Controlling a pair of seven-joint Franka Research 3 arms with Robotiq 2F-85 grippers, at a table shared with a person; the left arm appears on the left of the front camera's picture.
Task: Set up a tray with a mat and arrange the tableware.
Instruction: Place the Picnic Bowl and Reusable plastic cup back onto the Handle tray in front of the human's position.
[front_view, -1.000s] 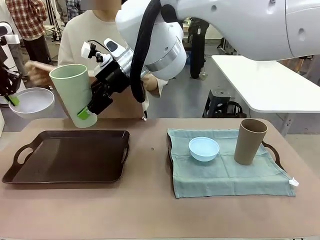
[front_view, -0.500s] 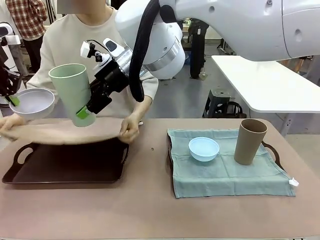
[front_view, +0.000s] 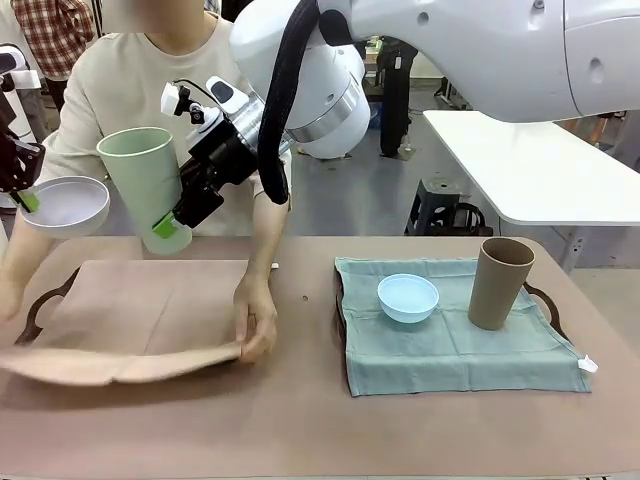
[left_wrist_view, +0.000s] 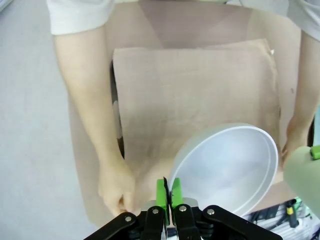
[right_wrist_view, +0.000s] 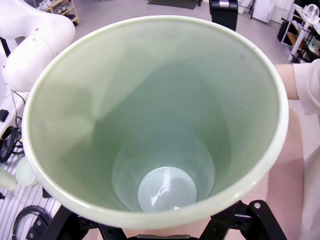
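My left gripper (front_view: 27, 201) is shut on the rim of the white bowl (front_view: 66, 203) and holds it in the air at the far left; the left wrist view has its green fingertips (left_wrist_view: 167, 192) pinching that rim (left_wrist_view: 230, 167). My right gripper (front_view: 168, 226) is shut on the pale green tumbler (front_view: 148, 185), held tilted above the table; the right wrist view looks down into the cup (right_wrist_view: 160, 125). Below, a person's hands (front_view: 255, 325) spread a tan mat (front_view: 150, 315) over the dark tray (left_wrist_view: 113, 80). The light blue bowl (front_view: 408, 297) and the tan tumbler (front_view: 499, 283) stand on a blue-green mat (front_view: 450, 350).
The blue-green mat covers a second dark tray whose handle (front_view: 545, 300) sticks out at the right. The person's arms reach across the left half of the table. A white table (front_view: 540, 170) stands behind at the right.
The person has pulled the tan mat toward the near side, and it now covers the left tray. Both grippers have stayed where they were with the bowl and the tumbler.
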